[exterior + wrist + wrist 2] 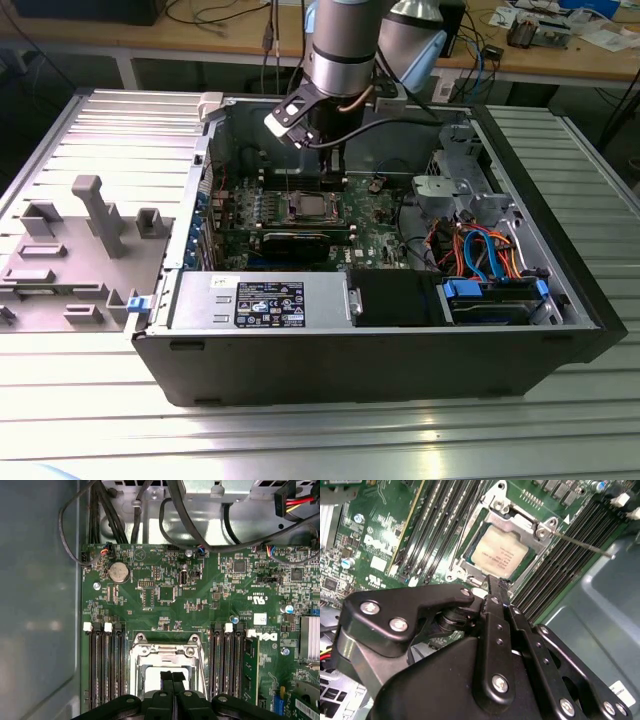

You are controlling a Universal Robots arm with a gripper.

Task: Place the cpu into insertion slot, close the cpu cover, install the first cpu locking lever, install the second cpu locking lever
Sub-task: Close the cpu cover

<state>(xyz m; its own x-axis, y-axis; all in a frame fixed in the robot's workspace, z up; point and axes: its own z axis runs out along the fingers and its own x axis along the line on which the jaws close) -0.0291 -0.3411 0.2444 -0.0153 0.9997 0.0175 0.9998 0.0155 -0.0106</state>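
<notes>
Tool (492, 582) tips are pressed together with nothing between them, pointing straight down inside the open computer case (350, 360), which lies on the ribbed metal surface (300, 440). Directly under the tips sits the cpu (500, 552), flat in the insertion slot (462, 566). The cpu cover (517, 519) looks folded down around it, so the silver top shows through the window. Whether the tips touch the cover's near edge or hang just clear of it I cannot tell.

Out past the far corner of the socket, a thin locking lever (585, 544) sticks out over the memory slots (560, 565), and it does not look latched. The green motherboard (375, 540) spreads out around all of this.

To my eye the chip and the cover are done, and the second lever is the step in hand. Seating it would call for the clenched tips to bear squarely on that slim rod and sweep it down and under its catch. They would have to do that without sliding off onto the memory slots beside it or nudging the cover.
</notes>
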